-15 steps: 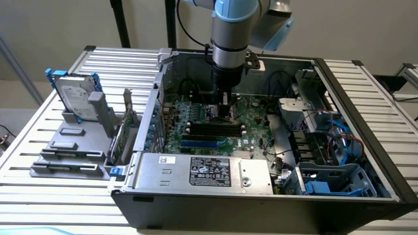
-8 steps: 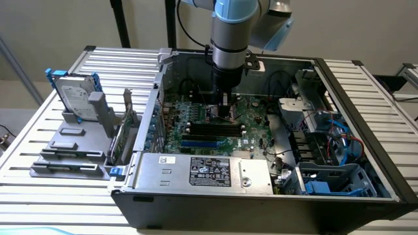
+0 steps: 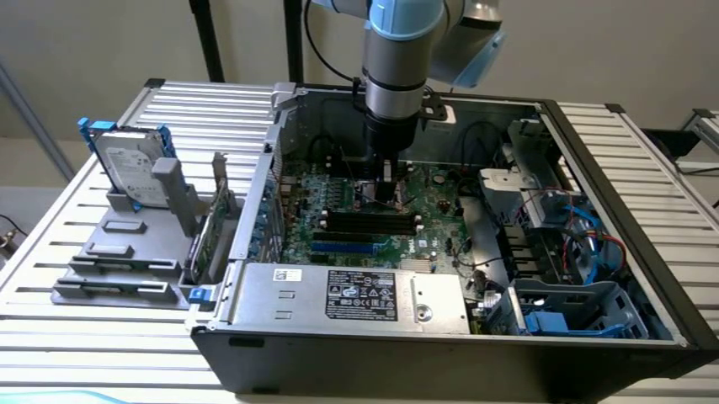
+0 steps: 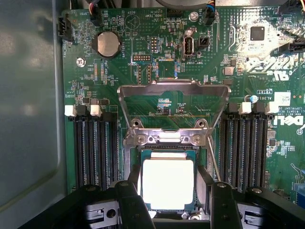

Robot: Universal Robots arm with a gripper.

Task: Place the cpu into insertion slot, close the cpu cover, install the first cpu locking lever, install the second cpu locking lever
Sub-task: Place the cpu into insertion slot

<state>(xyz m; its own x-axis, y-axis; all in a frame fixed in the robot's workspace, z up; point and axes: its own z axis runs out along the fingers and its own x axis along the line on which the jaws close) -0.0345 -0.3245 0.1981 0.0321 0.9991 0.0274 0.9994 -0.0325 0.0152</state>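
Note:
The cpu (image 4: 167, 183), a bright silvery square, lies flat inside the insertion slot (image 4: 164, 150), whose dark frame and metal rim show around it. My gripper (image 4: 169, 193) is open and low over the socket, with one black finger (image 4: 129, 193) on each side of the chip. I cannot tell whether they touch its edges. The cpu cover (image 4: 174, 90), a silvery frame with a cut-out centre, stands swung back from its hinge. A thin locking lever (image 4: 214, 164) slants up beside the socket. In the exterior view the gripper (image 3: 388, 192) reaches down onto the green motherboard (image 3: 433, 198).
Long black memory slots (image 4: 93, 148) flank the socket on both sides. The open computer case (image 3: 584, 151) walls in the board, with the power supply (image 3: 348, 295) in front and drive bays with cables (image 3: 551, 244) on the exterior view's right. A hard drive (image 3: 130, 164) stands outside the case.

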